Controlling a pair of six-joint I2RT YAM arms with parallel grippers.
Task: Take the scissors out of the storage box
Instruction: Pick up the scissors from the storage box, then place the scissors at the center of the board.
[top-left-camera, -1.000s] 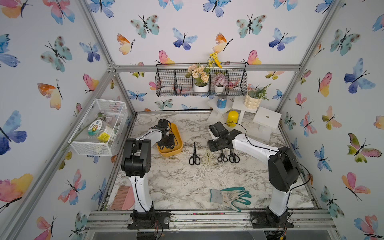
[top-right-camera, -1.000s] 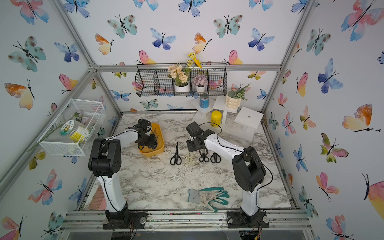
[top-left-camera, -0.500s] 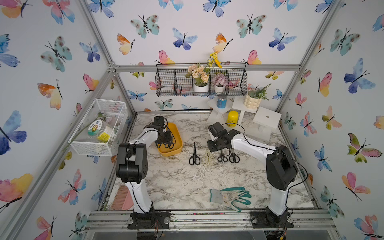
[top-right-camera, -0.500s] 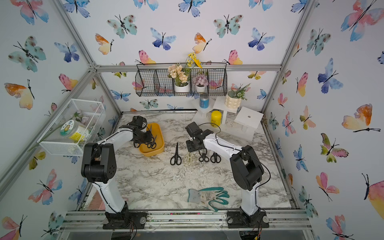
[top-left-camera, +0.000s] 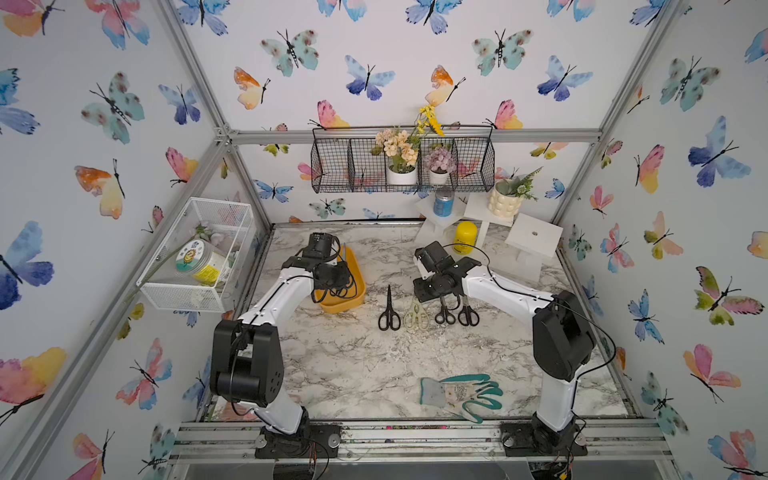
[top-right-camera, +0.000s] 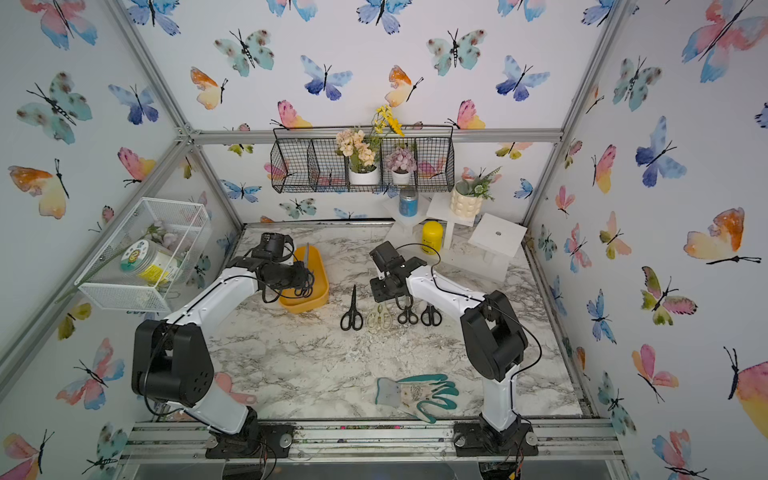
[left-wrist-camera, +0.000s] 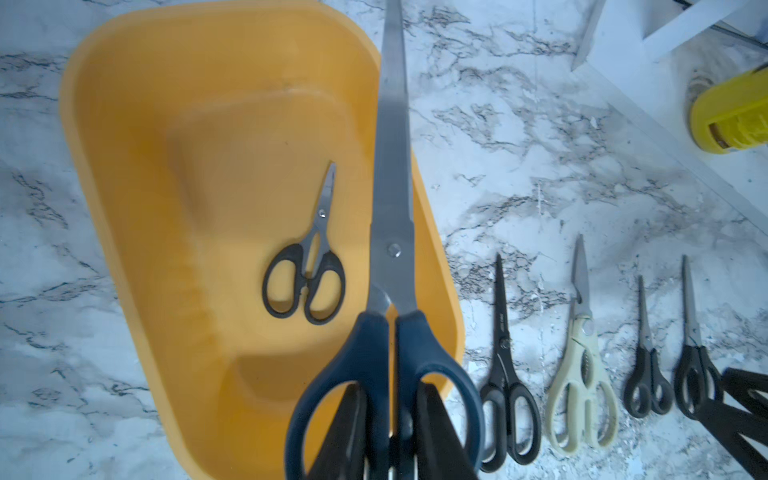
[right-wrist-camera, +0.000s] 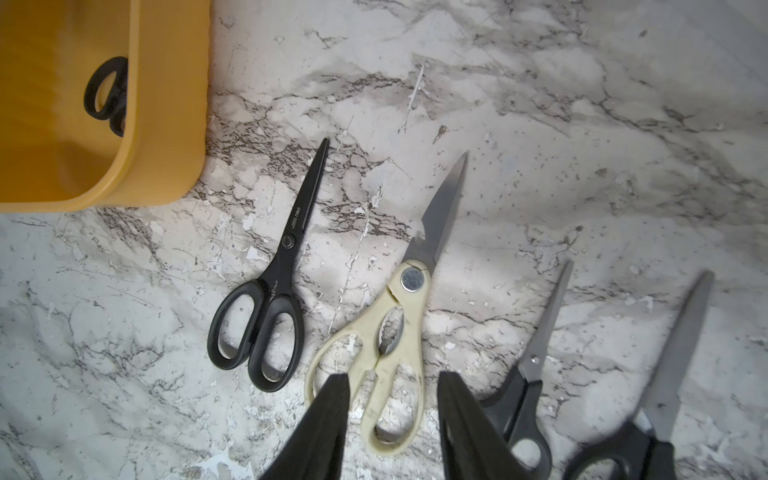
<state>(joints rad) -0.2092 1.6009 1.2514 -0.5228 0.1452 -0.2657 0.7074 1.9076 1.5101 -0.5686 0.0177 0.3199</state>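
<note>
Left gripper (left-wrist-camera: 390, 405) clamped on blue-handled scissors (left-wrist-camera: 392, 199), held above the storage box (left-wrist-camera: 124, 174).
Gripped by the handles, likely so the blades clear the box rim; a small black pair (left-wrist-camera: 305, 284) lies inside it.

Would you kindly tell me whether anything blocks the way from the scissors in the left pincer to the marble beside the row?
Nothing visible does. The left pincer holds the blue-handled scissors above the storage box, and the marble between the box and the all-black scissors is bare. The right pincer hovers farther along the row.
</note>
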